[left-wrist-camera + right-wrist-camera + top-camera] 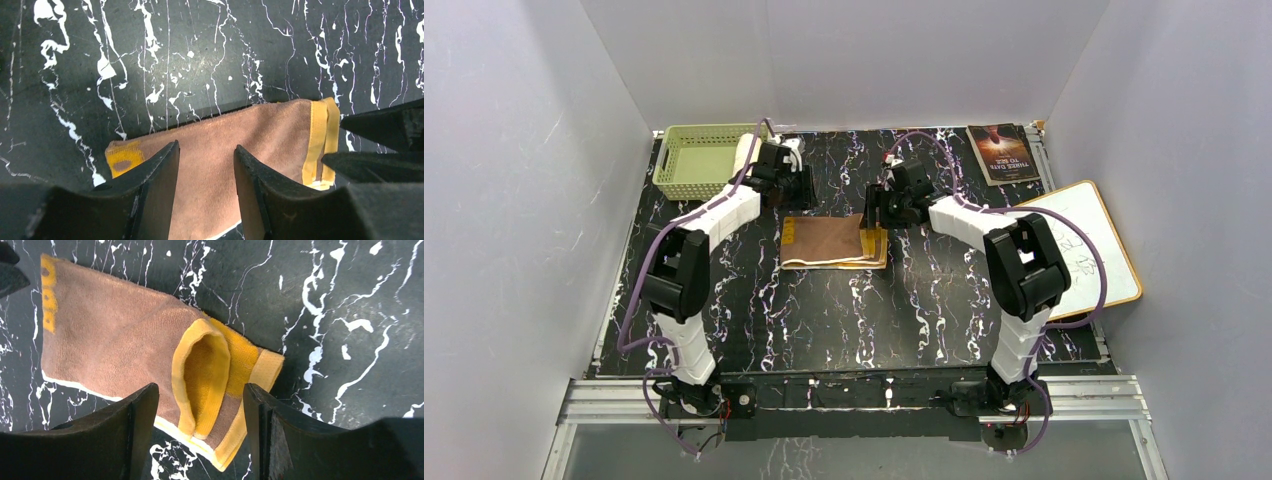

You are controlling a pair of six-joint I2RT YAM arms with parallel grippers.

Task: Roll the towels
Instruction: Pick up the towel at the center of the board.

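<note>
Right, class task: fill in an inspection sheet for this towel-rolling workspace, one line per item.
Surface: black, white-veined table.
Job's things: brown-and-yellow towel folded flat at centre, with a yellow edge raised at its right end.
Clutter: green basket far left; book far right; whiteboard at the right edge.
Grippers: left gripper open over the towel's left part; right gripper open astride the raised edge.
Cables: purple cables along both arms, off the towel.
Surroundings: plain grey walls on three sides.
</note>
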